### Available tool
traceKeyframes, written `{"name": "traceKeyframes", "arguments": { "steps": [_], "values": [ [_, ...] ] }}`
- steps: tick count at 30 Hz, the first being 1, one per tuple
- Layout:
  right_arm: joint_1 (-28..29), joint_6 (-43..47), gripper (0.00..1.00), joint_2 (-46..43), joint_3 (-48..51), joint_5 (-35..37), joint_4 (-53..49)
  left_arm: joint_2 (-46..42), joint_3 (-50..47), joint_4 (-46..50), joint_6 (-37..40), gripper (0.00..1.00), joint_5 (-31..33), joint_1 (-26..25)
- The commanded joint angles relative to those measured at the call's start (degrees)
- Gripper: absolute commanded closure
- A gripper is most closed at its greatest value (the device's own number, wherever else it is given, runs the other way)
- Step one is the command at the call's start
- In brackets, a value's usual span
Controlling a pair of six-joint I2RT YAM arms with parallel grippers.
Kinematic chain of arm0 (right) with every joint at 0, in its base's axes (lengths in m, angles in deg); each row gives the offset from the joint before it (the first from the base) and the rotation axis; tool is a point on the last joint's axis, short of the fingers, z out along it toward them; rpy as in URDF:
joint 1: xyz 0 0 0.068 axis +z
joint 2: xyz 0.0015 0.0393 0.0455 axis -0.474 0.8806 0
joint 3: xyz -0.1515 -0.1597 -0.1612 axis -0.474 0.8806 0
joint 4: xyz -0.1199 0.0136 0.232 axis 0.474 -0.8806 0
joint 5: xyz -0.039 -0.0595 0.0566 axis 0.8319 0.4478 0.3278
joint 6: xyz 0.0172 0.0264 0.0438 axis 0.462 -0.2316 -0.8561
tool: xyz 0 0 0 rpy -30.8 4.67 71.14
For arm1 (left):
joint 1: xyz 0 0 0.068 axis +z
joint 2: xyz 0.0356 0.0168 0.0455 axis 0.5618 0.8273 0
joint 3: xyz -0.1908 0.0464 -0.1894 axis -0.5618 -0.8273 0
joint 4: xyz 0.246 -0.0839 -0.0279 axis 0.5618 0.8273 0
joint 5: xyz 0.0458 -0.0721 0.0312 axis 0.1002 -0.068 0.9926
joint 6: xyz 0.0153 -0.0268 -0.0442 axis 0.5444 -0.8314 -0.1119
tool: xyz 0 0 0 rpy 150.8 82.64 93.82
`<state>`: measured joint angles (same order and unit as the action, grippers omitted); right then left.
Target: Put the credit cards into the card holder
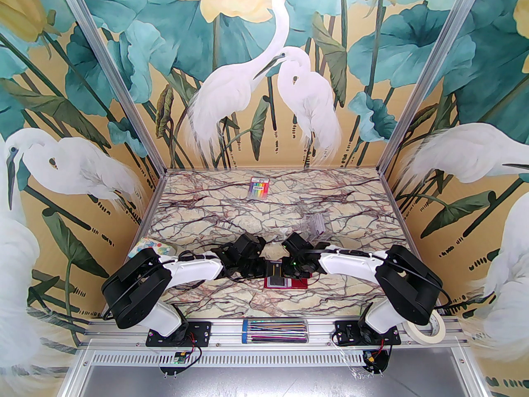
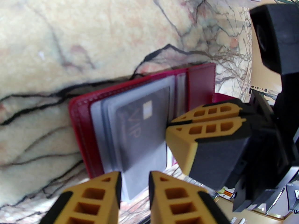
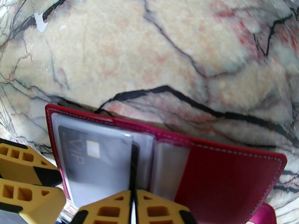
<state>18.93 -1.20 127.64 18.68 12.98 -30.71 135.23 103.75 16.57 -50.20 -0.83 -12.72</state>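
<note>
Card holder (image 3: 222, 171): dark red, leather-look, book-like, lying open on the marble-veined worktop (image 3: 140, 43).
VIP card (image 3: 93, 157): dark grey, stiff, pale chip; mostly inside a clear sleeve (image 3: 144, 139) on the holder's left leaf, with a thin dark edge out toward the holder's spine.
Right tool (image 3: 133, 192): almost closed, pinching that dark edge, seemingly the card's.
Left tool (image 2: 135, 178): slightly parted, gripping nothing, at the holder's near edge.
Done: apparently one card nearly seated.
Remaining: final push home; number of further cards cannot be told.

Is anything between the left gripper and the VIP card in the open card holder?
Yes. The VIP card lies mostly inside a clear sleeve of the card holder, so plastic covers its face. The right gripper pinches the card's own dark edge, sticking out of the sleeve. The left gripper, jaws slightly apart, sits at the sleeve's near end.
</note>
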Motion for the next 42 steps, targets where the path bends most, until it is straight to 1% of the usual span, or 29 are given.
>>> {"name": "traceKeyframes", "arguments": {
  "steps": [1,23,42],
  "values": [
    [-0.2,0.9,0.90,1.1,1.3,0.9,-1.4,1.6,1.3,-0.3,0.4,0.74,-1.2,-0.8],
    [-0.2,0.6,0.90,1.0,1.8,0.8,-0.8,-2.1,0.2,2.1,-0.1,0.74,3.1,-1.0],
    [-0.2,0.4,0.90,0.6,2.2,0.8,-0.4,-0.2,0.2,1.6,-0.2,0.75,2.4,-1.1]
  ]
}}
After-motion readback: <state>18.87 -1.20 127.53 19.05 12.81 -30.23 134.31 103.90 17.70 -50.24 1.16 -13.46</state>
